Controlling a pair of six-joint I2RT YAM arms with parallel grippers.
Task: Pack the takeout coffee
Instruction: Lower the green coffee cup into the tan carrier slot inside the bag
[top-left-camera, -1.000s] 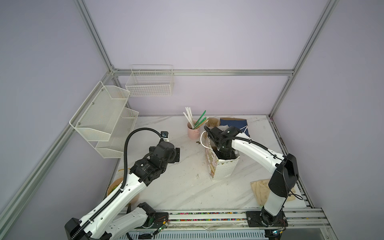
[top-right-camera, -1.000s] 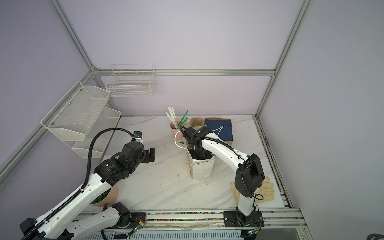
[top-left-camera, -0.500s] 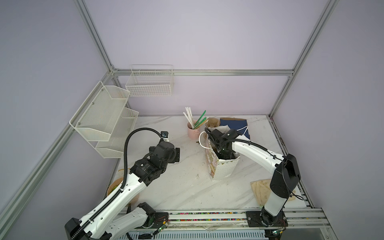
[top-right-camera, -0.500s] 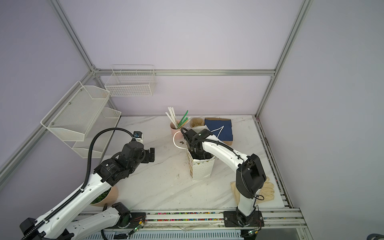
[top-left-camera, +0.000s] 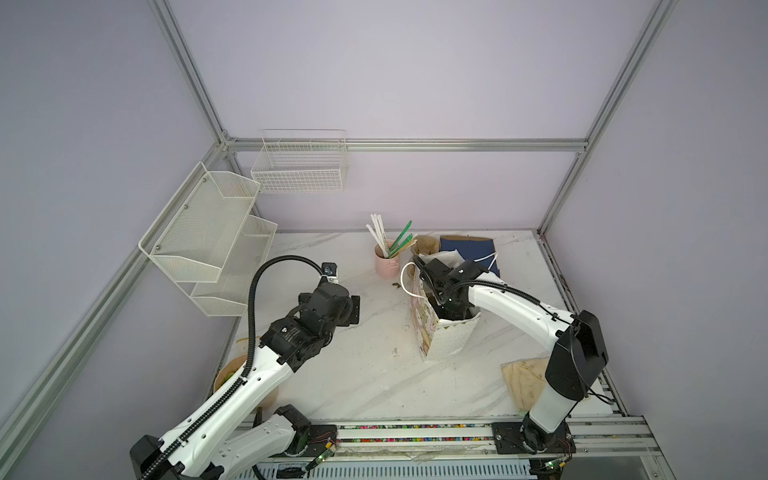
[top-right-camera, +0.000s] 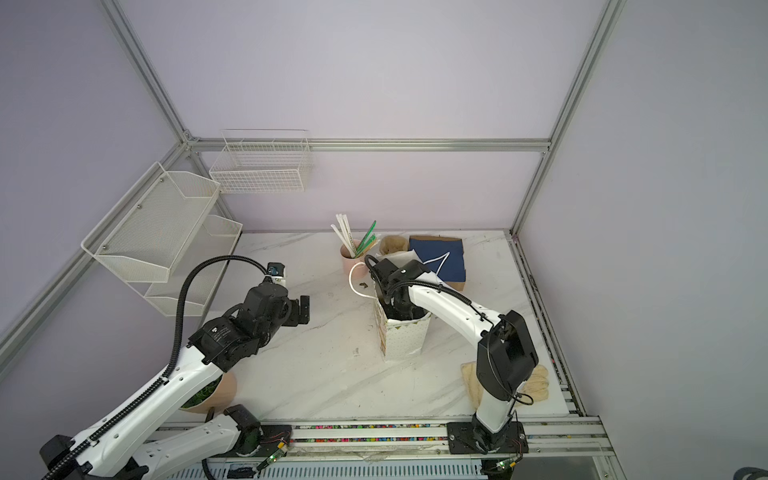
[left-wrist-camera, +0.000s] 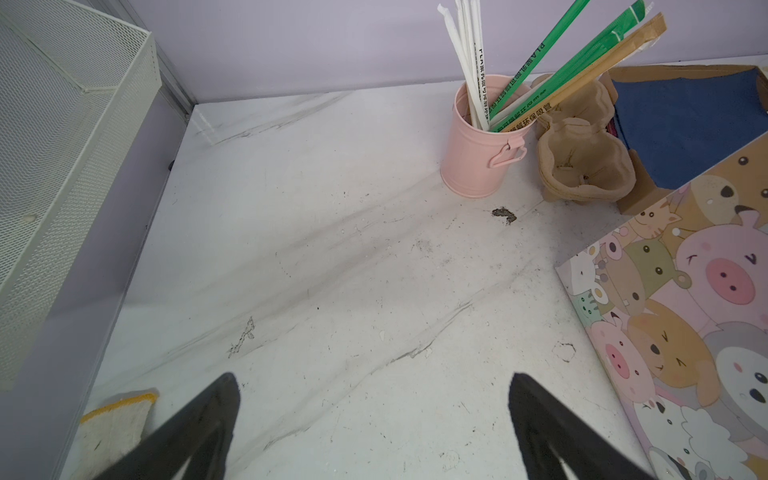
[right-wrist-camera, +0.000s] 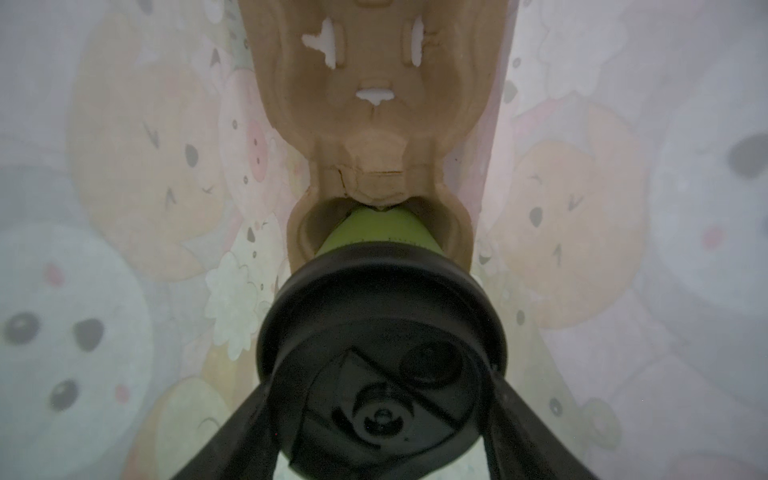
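"Takeout coffee (right-wrist-camera: 380, 316): where does the right wrist view put it?"

"Down inside the cartoon-animal paper bag (right-wrist-camera: 623, 208), lid towards the camera. Its foot is entering the near well of the tan pulp tray (right-wrist-camera: 374, 104) lying in the bag. I cannot tell if it is fully seated. The right gripper (right-wrist-camera: 380, 378) clasps it, one finger on either side at the lid."

"How does it look?"

"Olive-green paper wall, black plastic lid with a sip hole. No lettering shows from here."

"And to handle?"

"Light, I'd judge, with a soft wall that dents if squeezed. The lid could pop off, and a tilt might spill whatever is inside. The stiffest hold is high up, under the lid's rim, about where the fingers sit."

"Left wrist view?"

"The left gripper (left-wrist-camera: 372, 378) is spread wide over bare worktop (left-wrist-camera: 332, 270), pinching nothing. The pink mug (left-wrist-camera: 478, 158) of straws stands towards the back edge, and the bag's printed side is close by."

"Top views?"

"In both, the bag stands just right of the worktop's middle, with the right arm reaching down into its mouth. The takeout coffee is hidden inside. The left gripper hovers left of the middle, well apart from the bag."
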